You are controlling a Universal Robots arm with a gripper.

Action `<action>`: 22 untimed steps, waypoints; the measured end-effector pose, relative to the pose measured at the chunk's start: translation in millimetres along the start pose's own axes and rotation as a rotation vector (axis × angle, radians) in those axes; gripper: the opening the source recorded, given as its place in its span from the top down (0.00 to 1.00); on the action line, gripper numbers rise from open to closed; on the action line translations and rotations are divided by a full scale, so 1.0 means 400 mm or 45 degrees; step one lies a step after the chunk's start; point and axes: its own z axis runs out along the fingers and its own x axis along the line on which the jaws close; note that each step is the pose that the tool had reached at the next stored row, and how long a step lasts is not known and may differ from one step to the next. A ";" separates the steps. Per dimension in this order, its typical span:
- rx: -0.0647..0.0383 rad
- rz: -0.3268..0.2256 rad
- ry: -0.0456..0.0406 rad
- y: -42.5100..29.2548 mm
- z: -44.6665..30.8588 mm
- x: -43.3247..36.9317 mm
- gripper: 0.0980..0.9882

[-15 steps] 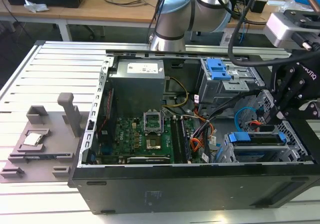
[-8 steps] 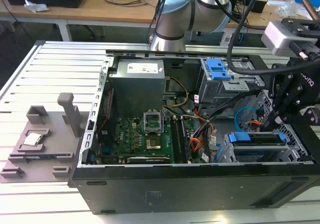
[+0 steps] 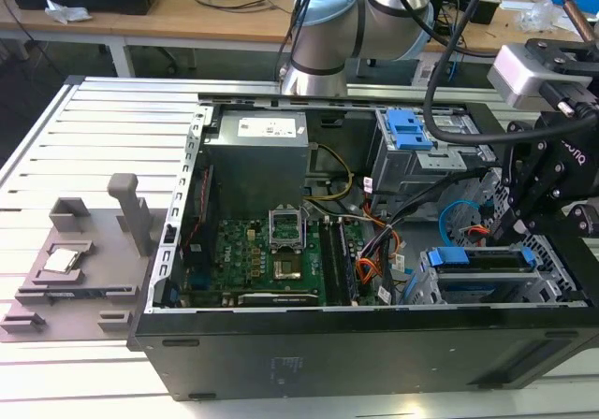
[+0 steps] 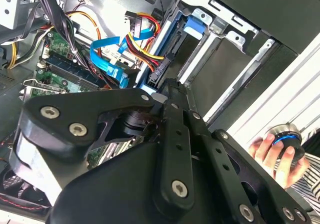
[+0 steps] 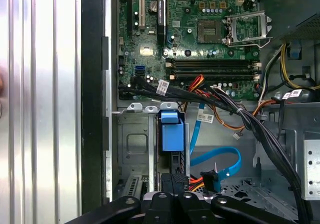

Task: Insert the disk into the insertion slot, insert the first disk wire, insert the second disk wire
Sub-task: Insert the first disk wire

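Note:
The disk (image 5: 172, 134), edged by its blue carrier, sits inside the low grey insertion slot (image 5: 131, 144) at the front corner of the open computer case. In the exterior view the disk (image 3: 487, 260) lies in the slot (image 3: 429, 288) on the right. My gripper (image 5: 172, 184) is at the disk's rear edge, shut on a black wire connector (image 4: 156, 75) with red, yellow and black wires. A blue flat data cable (image 5: 220, 156) with a black plug hangs loose just beside it. The exterior view shows the gripper (image 3: 510, 221) just above the slot.
The motherboard (image 5: 210, 39) lies beyond the slot, crossed by a thick black cable bundle (image 5: 250, 119). A taller grey cage with blue latches (image 3: 410, 134) stands behind. A person's hand (image 4: 272, 151) holds a round knob outside the case. A grey fixture plate (image 3: 80, 260) lies on the exterior view's left.

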 end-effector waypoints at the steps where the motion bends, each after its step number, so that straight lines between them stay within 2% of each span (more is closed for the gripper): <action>1: 0.000 0.000 0.000 0.000 0.000 0.000 0.99; 8: 0.000 0.000 0.000 0.000 0.000 0.000 0.98; 11: 0.000 0.000 0.000 -0.001 0.000 0.000 0.77; 14: 0.000 0.000 0.000 -0.001 0.000 0.000 0.77; 17: 0.000 0.000 0.000 -0.021 0.000 -0.006 0.77; 22: 0.000 0.000 0.000 -0.026 0.010 -0.014 0.77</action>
